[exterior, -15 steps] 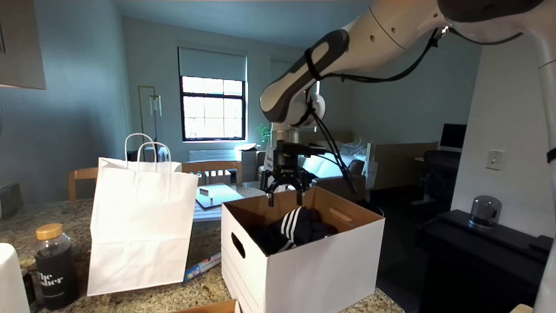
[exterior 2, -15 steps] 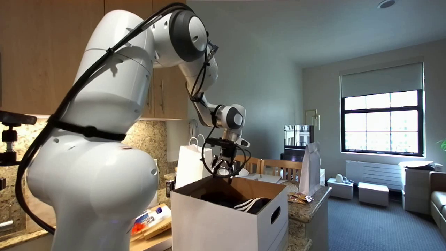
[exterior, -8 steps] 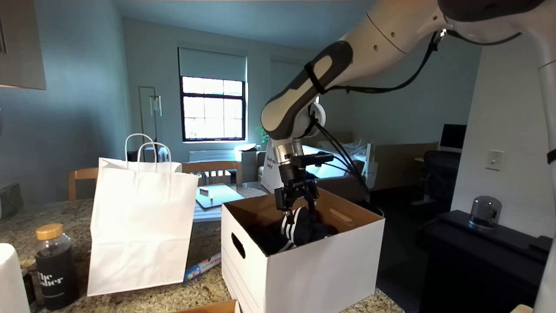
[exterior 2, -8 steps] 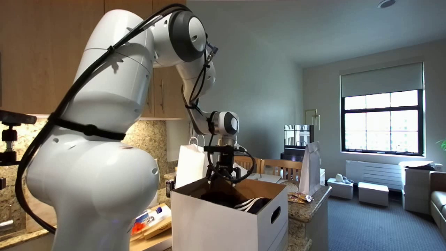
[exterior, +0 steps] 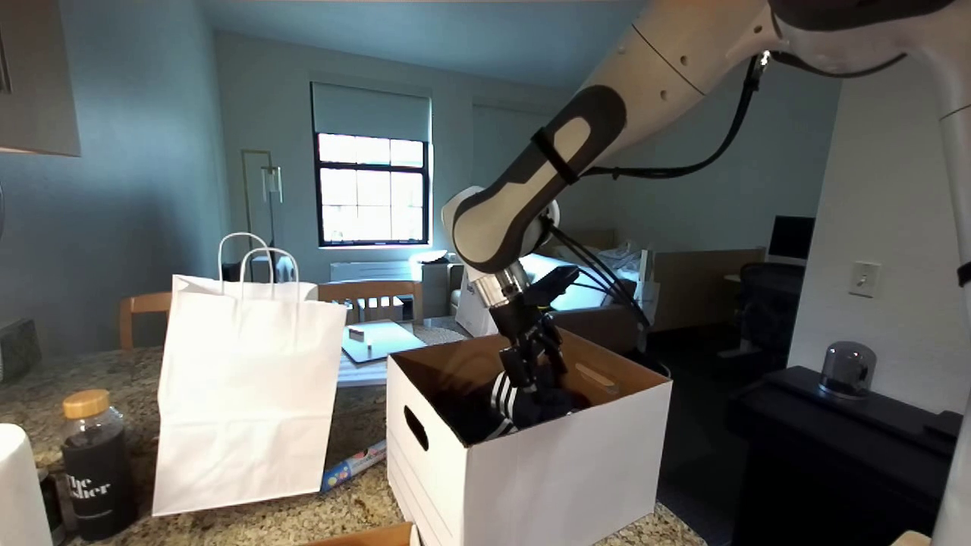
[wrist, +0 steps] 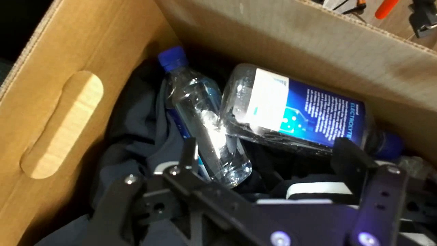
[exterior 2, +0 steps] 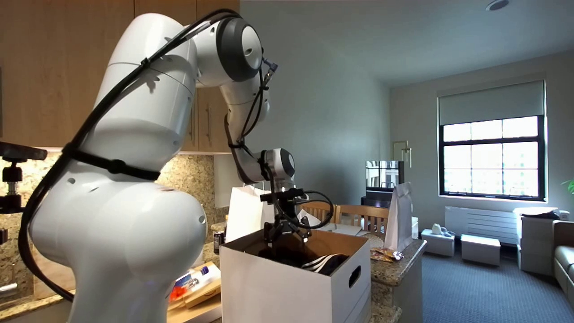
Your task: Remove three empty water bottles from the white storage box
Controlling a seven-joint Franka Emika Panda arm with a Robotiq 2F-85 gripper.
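Count, wrist view: two water bottles (wrist: 205, 112) (wrist: 297, 109) and one gripper (wrist: 268, 152) are showing; one clear object (wrist: 418, 167) at the right edge is going unidentified, partly hidden. Exterior views: one white storage box (exterior: 561, 478) is appearing in both. Also being tallied: one wooden-lidded dark jar (exterior: 98, 478), one blue tube (exterior: 353, 464), one glass dome (exterior: 848, 368), two wooden chairs (exterior: 144, 305) (exterior: 369, 289), two white bags (exterior 2: 247, 213) (exterior 2: 399, 217), two low white boxes (exterior 2: 437, 244) (exterior 2: 480, 251).

Tilted end effector (wrist: 268, 153), jaws apart

Blue label (wrist: 324, 111) on water bottle (wrist: 297, 109) — "ELECTROLYTE", rest blurred; dark jar (exterior: 97, 470) — "he" over "sher", starts unclear
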